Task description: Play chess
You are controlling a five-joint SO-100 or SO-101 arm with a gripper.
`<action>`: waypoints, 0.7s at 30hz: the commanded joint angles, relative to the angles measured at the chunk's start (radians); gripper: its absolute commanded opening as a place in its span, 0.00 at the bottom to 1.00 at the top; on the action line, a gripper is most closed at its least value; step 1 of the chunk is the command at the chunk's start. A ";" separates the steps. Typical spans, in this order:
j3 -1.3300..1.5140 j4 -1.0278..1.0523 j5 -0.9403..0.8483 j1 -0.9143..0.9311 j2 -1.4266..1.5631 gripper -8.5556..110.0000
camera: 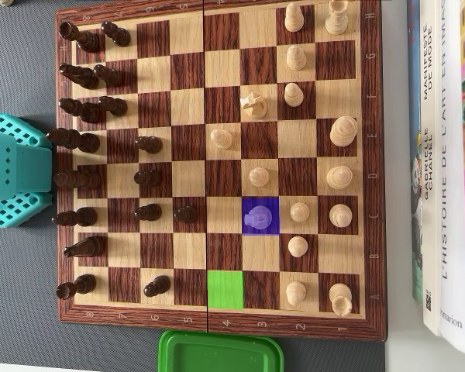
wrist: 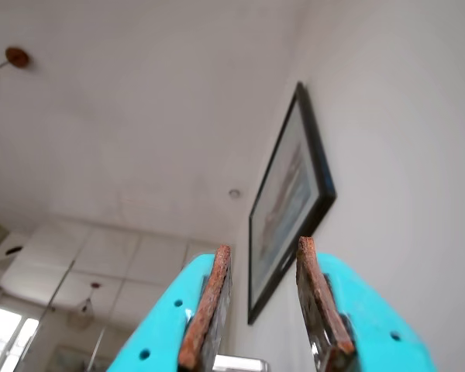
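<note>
In the overhead view a wooden chessboard [camera: 217, 319] lies flat. Dark pieces [camera: 76, 77] crowd its left side and light pieces [camera: 294, 56] stand on the right. A light piece [camera: 257, 218] stands on a square tinted purple. A square tinted green [camera: 224, 291] near the bottom edge is bare. In the wrist view my gripper [wrist: 263, 246] points up at the ceiling and wall. Its teal jaws with rust-coloured pads [wrist: 205, 306] stand apart, nothing between them. No chess piece shows in the wrist view.
The arm's teal base [camera: 14, 169] sits at the board's left edge. A green lid [camera: 220, 353] lies below the board, and books [camera: 442, 163] lie along its right. A framed picture [wrist: 291, 198] hangs on the wall.
</note>
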 commanded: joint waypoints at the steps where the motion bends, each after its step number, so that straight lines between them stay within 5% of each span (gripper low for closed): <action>1: -0.077 0.218 -0.003 0.006 -0.011 0.19; 21: -0.449 1.695 -0.069 0.005 -0.011 0.19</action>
